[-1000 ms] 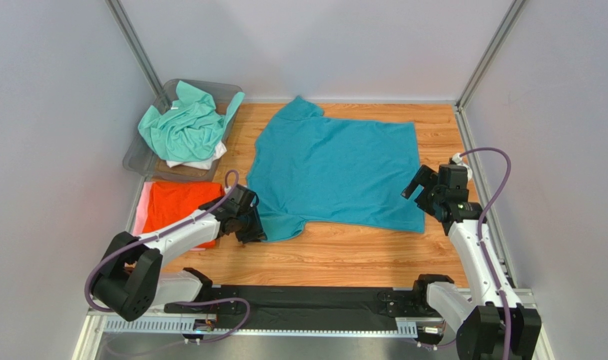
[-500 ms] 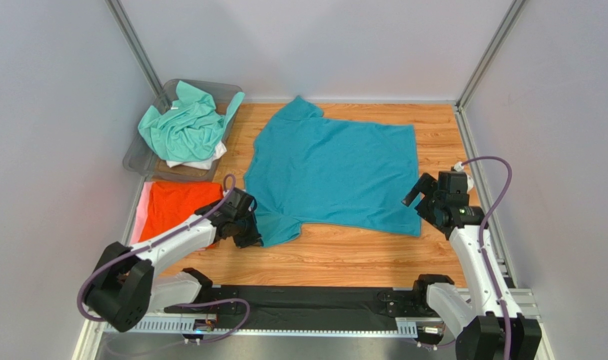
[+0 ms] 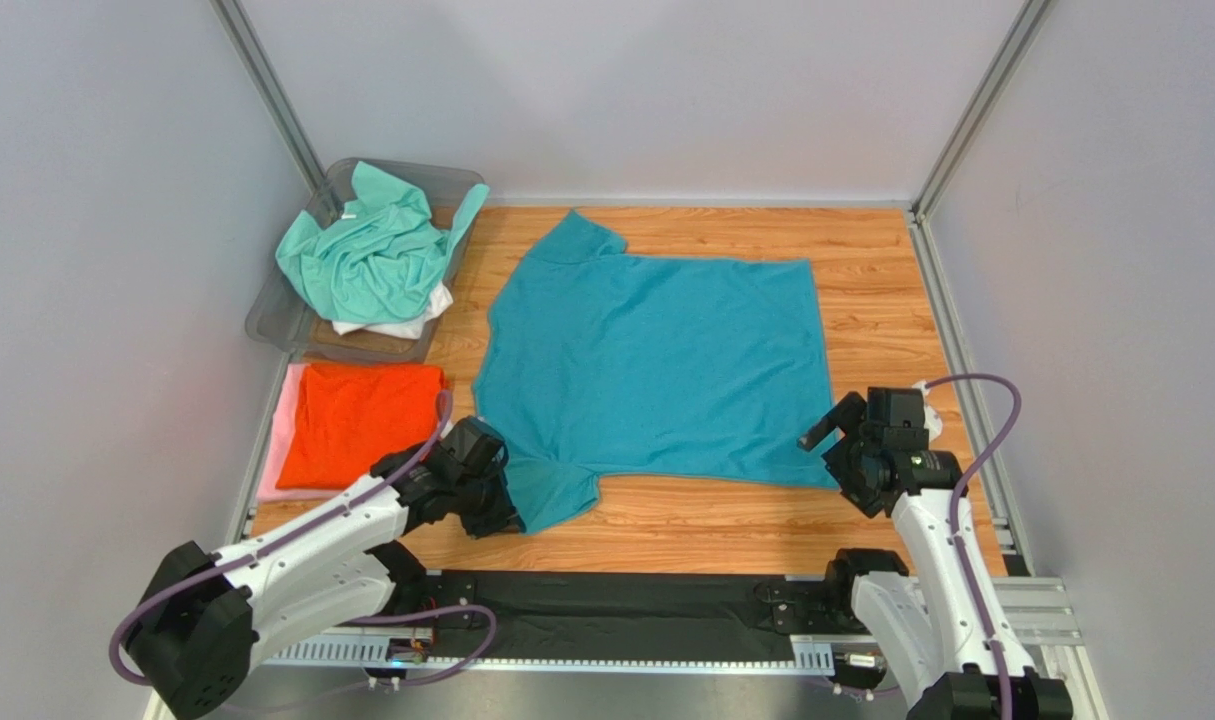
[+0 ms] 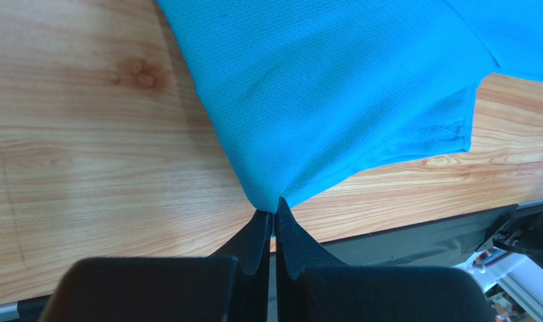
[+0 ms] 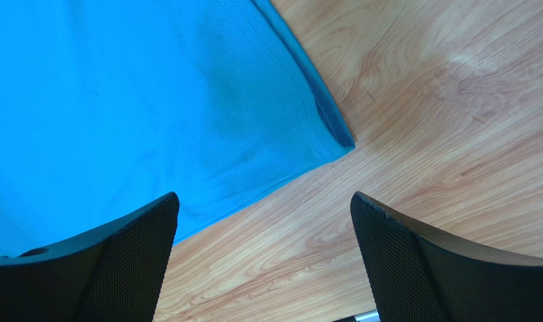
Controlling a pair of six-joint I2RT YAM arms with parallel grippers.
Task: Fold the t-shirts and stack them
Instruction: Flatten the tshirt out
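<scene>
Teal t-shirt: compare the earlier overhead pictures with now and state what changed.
The left end effector, shut on the teal t-shirt at its sleeve, dragged it toward the near edge and leftward. The right end effector, open, drew back beside its hem. The orange t-shirt and mint-green t-shirt stayed put.

A pale pink cloth t-shirt (image 3: 280,435) shows only as a thin border under the folded orange cloth t-shirt (image 3: 361,423). A white cloth t-shirt (image 3: 410,323) peeks from beneath the crumpled mint-green cloth t-shirt (image 3: 365,255), which covers most of the clear grey plastic bin (image 3: 275,318). Left wrist view: the closed left claw (image 4: 275,218) hides the pinched edge of the teal-blue short-sleeved cloth t-shirt (image 4: 334,87), which runs off the top and right edges. The right wrist view cuts it at top and left.
</scene>
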